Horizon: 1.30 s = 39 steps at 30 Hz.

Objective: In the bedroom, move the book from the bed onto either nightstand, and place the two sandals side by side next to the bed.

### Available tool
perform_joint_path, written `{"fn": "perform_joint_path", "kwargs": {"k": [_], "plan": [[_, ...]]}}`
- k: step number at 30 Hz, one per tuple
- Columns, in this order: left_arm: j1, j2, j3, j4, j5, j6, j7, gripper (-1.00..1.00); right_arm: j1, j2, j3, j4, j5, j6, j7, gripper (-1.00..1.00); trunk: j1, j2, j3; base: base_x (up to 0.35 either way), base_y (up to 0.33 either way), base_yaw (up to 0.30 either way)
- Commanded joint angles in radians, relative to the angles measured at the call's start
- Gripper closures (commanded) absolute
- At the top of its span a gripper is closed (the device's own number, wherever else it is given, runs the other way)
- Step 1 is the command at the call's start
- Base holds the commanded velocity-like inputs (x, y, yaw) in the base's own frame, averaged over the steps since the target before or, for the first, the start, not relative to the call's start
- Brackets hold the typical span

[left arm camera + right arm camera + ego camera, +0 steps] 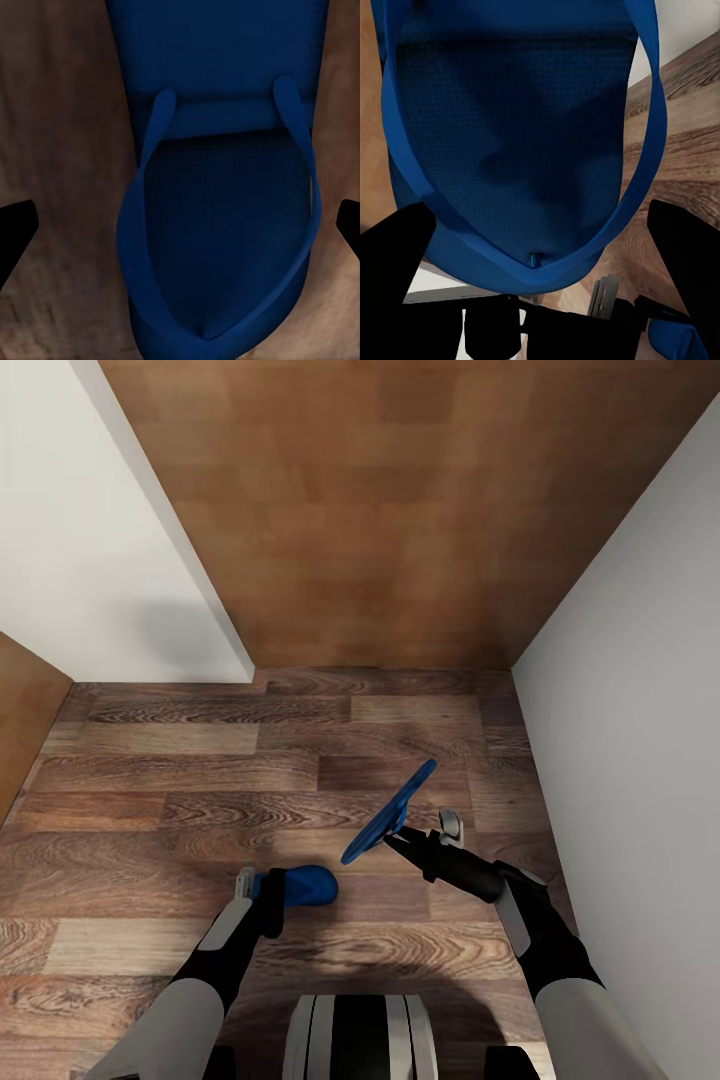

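Note:
Two bright blue sandals are off the wood-plank floor. One sandal hangs at my left gripper, which is shut on it; the left wrist view has its straps and sole between the dark fingertips. The other sandal tilts upward from my right gripper, shut on its near end; close up, its sole sits between the black fingers. The bed, book and nightstands are out of view.
I face a narrow passage. A white wall runs on the left and another white wall on the right. A brown wooden panel closes the far end. My base is below.

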<state>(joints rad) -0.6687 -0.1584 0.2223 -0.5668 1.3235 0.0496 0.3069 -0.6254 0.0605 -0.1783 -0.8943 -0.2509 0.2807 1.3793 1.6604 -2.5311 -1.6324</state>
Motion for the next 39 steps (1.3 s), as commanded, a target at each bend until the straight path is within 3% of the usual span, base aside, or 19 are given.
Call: {"fn": "perform_joint_path", "kwargs": {"k": [1, 39], "plan": [[0.000, -0.001, 0.006, -0.002, 0.004, 0.005, 0.004, -1.00, 0.000, 0.001, -0.003, 0.000, -0.001, 0.010, 0.004, 1.00, 0.000, 0.000, -0.001, 0.000, 0.000, 0.000], [0.000, 0.000, 0.001, -0.005, 0.003, 0.028, 0.004, -1.00, 0.000, 0.001, -0.003, 0.000, -0.001, 0.011, 0.004, 1.00, 0.000, 0.000, -0.001, 0.000, 0.000, 0.000]]}}
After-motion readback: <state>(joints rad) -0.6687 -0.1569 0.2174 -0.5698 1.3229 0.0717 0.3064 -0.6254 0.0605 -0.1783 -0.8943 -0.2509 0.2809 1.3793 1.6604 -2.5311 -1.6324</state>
